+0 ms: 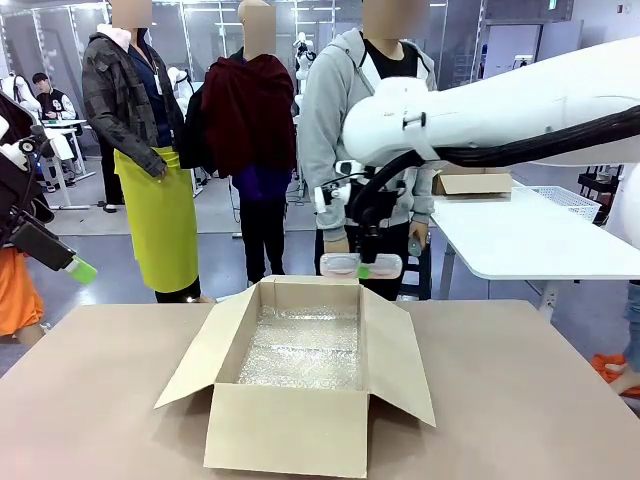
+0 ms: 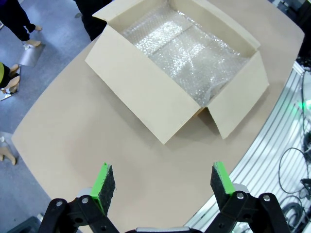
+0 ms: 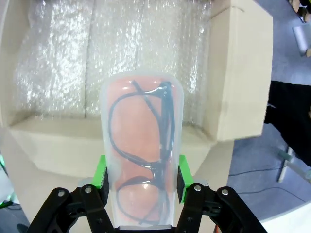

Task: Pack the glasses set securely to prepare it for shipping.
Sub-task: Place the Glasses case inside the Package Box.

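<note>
A pink-based glasses case [image 3: 141, 145] with a clear lid and dark spectacles inside is clamped between my right gripper's [image 3: 141, 177] green pads. In the front view that case [image 1: 360, 265] hangs level just above the far rim of the open cardboard box [image 1: 300, 385], with my right gripper [image 1: 364, 262] shut on it from above. Bubble wrap [image 1: 305, 350] lines the box floor. My left gripper [image 1: 75, 268] is raised off the table's left edge; its own view shows green pads [image 2: 104, 182] spread wide with nothing between them, high over bare tabletop.
A person in a grey hoodie [image 1: 335, 110] stands right behind the box at the table's far side. The box flaps [image 1: 400, 365] fold outward. Bare tan tabletop [image 1: 100, 400] lies on both sides of the box. A white table [image 1: 530, 240] stands at the back right.
</note>
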